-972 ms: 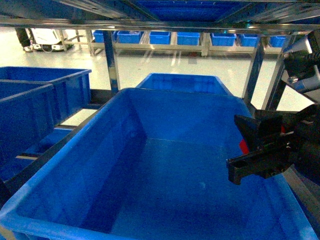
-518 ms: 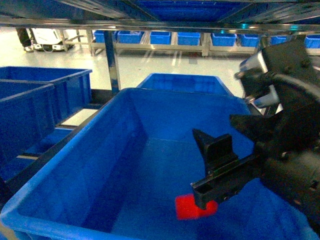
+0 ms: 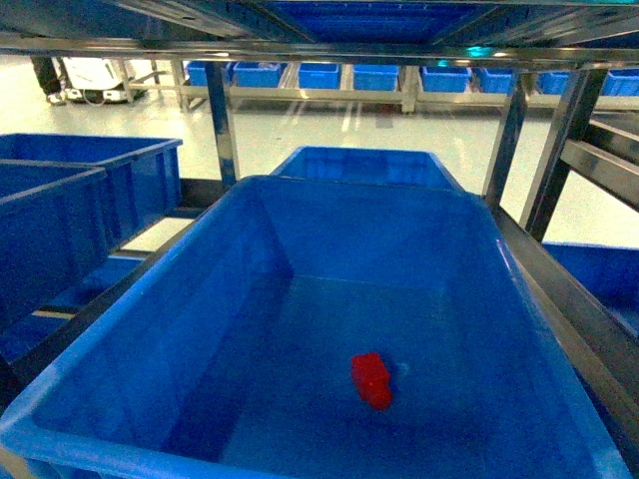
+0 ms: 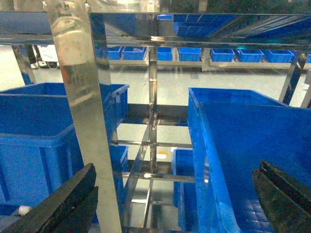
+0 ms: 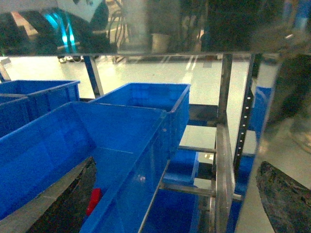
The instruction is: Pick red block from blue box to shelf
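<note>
The red block (image 3: 371, 379) lies loose on the floor of a wide, smooth-walled blue tub (image 3: 200, 339) that stands on a tier of the steel shelf (image 3: 222, 120). In the right wrist view the red block (image 5: 94, 200) shows low on the left, inside that tub (image 5: 126, 141). My right gripper (image 5: 177, 167) is open, drawn back outside the tub's right wall, and holds nothing. My left gripper (image 4: 176, 170) is open and empty, left of the tub (image 4: 243, 145), behind a shelf upright (image 4: 82, 121). Neither gripper shows in the head view. The blue box is in view.
Dark blue crates (image 3: 80, 200) fill the shelf to the left. A second blue tub (image 3: 364, 165) stands behind the first. Steel rails (image 3: 559, 289) run along the tub's right side, and a shelf tier (image 3: 319, 45) hangs close overhead. More blue boxes (image 3: 319, 75) line the far floor.
A second ago my right gripper held the red block over the tub. It opened, the block dropped to the tub floor, and the arm pulled back out of the head view.
</note>
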Robot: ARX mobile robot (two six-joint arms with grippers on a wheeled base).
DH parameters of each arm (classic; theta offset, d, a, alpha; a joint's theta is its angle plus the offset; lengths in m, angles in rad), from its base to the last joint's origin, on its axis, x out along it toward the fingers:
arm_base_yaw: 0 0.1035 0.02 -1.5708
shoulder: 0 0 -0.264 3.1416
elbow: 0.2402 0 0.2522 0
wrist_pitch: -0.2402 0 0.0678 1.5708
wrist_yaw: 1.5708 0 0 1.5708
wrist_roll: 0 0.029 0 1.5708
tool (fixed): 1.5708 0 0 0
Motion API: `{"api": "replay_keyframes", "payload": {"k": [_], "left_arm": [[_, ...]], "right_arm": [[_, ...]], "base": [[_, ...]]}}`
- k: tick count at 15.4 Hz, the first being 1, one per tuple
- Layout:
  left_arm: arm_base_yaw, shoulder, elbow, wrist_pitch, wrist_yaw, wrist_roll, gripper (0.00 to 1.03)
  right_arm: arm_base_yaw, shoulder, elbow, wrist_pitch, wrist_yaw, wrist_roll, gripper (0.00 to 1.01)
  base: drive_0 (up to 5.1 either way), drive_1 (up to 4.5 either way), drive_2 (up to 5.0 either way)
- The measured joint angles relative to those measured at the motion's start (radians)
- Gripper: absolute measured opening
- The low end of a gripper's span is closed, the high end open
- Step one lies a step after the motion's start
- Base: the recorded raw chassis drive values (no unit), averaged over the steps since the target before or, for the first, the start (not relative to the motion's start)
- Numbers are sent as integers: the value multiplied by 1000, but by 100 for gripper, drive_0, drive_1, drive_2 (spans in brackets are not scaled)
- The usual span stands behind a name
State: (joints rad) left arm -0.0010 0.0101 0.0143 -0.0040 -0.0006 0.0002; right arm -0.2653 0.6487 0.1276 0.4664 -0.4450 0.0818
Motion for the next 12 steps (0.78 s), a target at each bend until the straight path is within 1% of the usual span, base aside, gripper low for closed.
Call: {"api": "replay_keyframes", "payload": {"k": [1, 2, 3, 5, 6, 7, 8, 9, 10, 11, 12], "left_arm": [[0, 0, 0, 0, 0, 0, 98], [0, 0, 0, 0, 0, 0, 98], [0, 0, 0, 0, 0, 0, 98], [0, 0, 0, 0, 0, 0, 98], [0, 0, 0, 0, 0, 0, 98], [0, 0, 0, 0, 0, 0, 98], [0, 0, 0, 0, 0, 0, 98], [0, 0, 0, 0, 0, 0, 98], [0, 0, 0, 0, 0, 0, 98], [0, 0, 0, 0, 0, 0, 98], [0, 0, 0, 0, 0, 0, 98]], "right_arm": [[-52, -134, 0, -116, -41, 18, 98], [-82, -252, 0, -203, -57, 38, 98], [-90, -302, -4, -198, -29, 47, 98], [-124, -314, -27, -143, 129, 62, 98], [-130, -318, -48, -164, 198, 63, 98], [-121, -310, -64, -150, 246, 48, 98], [-101, -312, -64, -152, 268, 32, 98], [-66, -324, -65, -172, 287, 18, 98], [-27, -337, -67, -204, 300, 11, 98], [12, -344, -69, -224, 301, 11, 98], [69, -351, -73, -243, 302, 7, 98]], "base": [[0, 0, 0], [0, 0, 0], [0, 0, 0], [0, 0, 0], [0, 0, 0], [0, 0, 0], [0, 0, 0], [0, 0, 0], [0, 0, 0], [0, 0, 0], [0, 0, 0]]}}
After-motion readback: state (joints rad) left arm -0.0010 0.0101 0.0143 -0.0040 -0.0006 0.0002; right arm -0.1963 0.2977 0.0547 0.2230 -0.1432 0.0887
